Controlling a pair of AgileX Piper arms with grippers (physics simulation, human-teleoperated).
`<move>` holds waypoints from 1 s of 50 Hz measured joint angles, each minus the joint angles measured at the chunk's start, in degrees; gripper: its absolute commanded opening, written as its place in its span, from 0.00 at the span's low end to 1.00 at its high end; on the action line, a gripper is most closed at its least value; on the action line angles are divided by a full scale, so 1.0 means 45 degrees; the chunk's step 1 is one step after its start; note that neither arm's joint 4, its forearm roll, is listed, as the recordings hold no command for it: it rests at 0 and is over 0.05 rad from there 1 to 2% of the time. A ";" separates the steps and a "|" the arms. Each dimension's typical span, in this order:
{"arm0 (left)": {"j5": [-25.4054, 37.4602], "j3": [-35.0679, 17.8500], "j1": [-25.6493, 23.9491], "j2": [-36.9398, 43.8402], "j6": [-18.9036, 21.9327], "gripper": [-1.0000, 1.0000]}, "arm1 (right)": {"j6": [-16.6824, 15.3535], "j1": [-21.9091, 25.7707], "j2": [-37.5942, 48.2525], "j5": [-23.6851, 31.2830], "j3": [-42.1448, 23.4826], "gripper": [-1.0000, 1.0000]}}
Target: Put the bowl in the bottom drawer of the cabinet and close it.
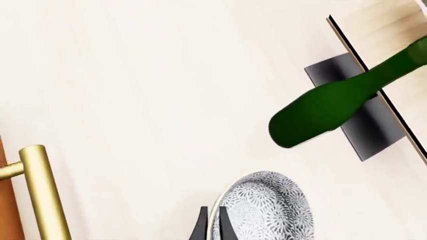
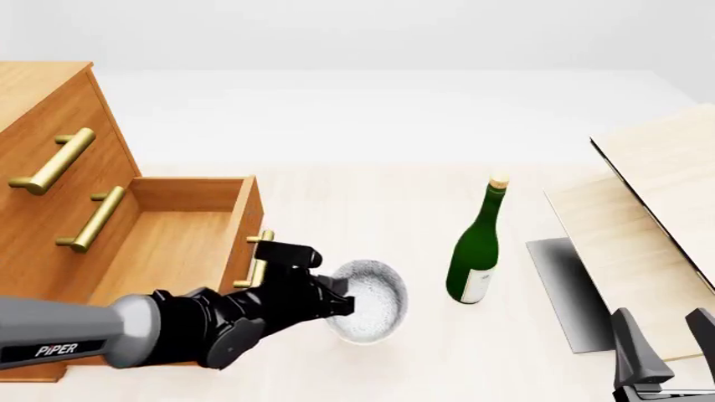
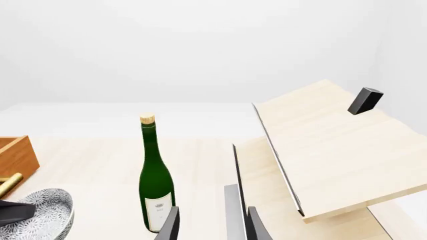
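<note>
My left gripper (image 2: 342,303) is shut on the rim of the speckled grey-white bowl (image 2: 369,300), which hangs tilted just right of the open bottom drawer (image 2: 167,251). That drawer juts out from the orange-brown cabinet (image 2: 50,109), with its brass handle (image 2: 258,261) right beside the gripper. In the left wrist view the two fingers (image 1: 201,226) pinch the bowl (image 1: 270,210) at its edge, and the brass handle (image 1: 41,192) is close by. The right wrist view catches the bowl (image 3: 37,216) low at one side. My right gripper (image 2: 661,343) stands open and holds nothing, near the front right.
A green bottle (image 2: 477,247) with a cork stands upright right of the bowl. Pale wooden boards (image 2: 659,201) lean at the right over a dark plate (image 2: 564,289). The two upper drawers (image 2: 67,184) are closed. The right gripper (image 3: 212,227) faces the bottle (image 3: 157,185) and boards (image 3: 333,150).
</note>
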 measured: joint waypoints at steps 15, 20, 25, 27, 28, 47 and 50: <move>0.0125 0.0244 0.0183 -0.0650 0.0347 0.00 | -0.0001 -0.0001 0.0001 0.0000 0.0000 1.00; 0.0190 0.0333 0.0275 -0.0873 0.0436 0.00 | -0.0001 0.0000 0.0001 0.0000 0.0000 1.00; 0.0272 0.0424 0.0362 -0.1120 0.0524 0.00 | -0.0001 0.0000 0.0000 0.0000 0.0000 1.00; 0.0306 0.0459 0.0393 -0.1220 0.0556 0.00 | -0.0001 0.0000 0.0000 0.0000 0.0000 1.00; 0.0322 0.0476 0.0409 -0.1269 0.0571 0.00 | 0.0000 0.0000 0.0000 0.0000 0.0000 1.00; 0.0763 0.0779 0.0823 -0.2322 0.0933 0.00 | -0.0001 0.0000 0.0000 0.0000 0.0000 1.00; 0.0840 0.0840 0.0907 -0.2509 0.0988 0.00 | -0.0001 0.0000 0.0000 0.0000 0.0000 1.00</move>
